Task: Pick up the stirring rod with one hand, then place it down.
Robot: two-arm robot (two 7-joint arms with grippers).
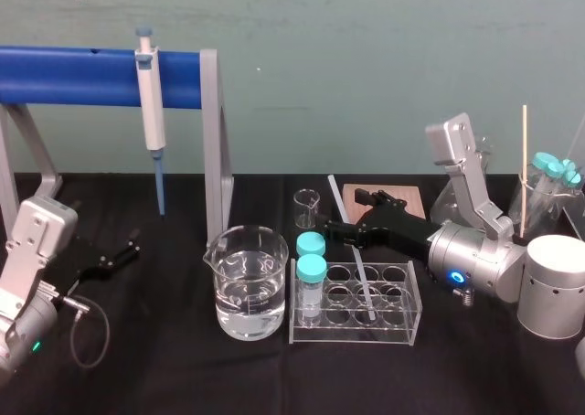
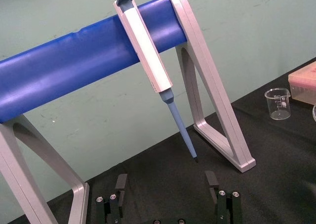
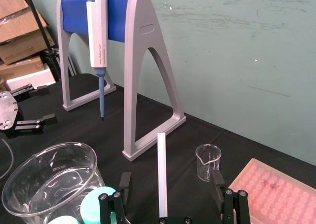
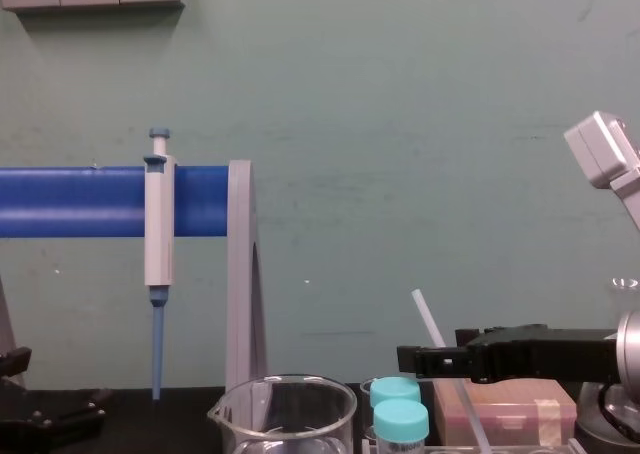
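The stirring rod point(image 1: 364, 282) is a thin translucent-white stick that stands leaning in the clear tube rack point(image 1: 402, 328). Its upper part passes between the fingers of my right gripper point(image 1: 352, 212). In the right wrist view the rod point(image 3: 162, 174) runs up the middle of the right gripper point(image 3: 170, 182), with a gap to each black finger, so the gripper is open around it. From the chest the rod point(image 4: 440, 349) slants up past the gripper point(image 4: 420, 359). My left gripper point(image 1: 123, 253) rests open at the left of the table, its fingers point(image 2: 121, 184) holding nothing.
A water-filled beaker point(image 1: 245, 282) stands left of the rack, with two teal-capped tubes point(image 1: 311, 269) in the rack's left end. Behind are a small beaker point(image 1: 307, 207) and a pink tip box point(image 1: 407, 198). The pipette point(image 1: 151, 95) hangs on the blue stand point(image 1: 73, 75). A white canister point(image 1: 553, 287) sits at the right.
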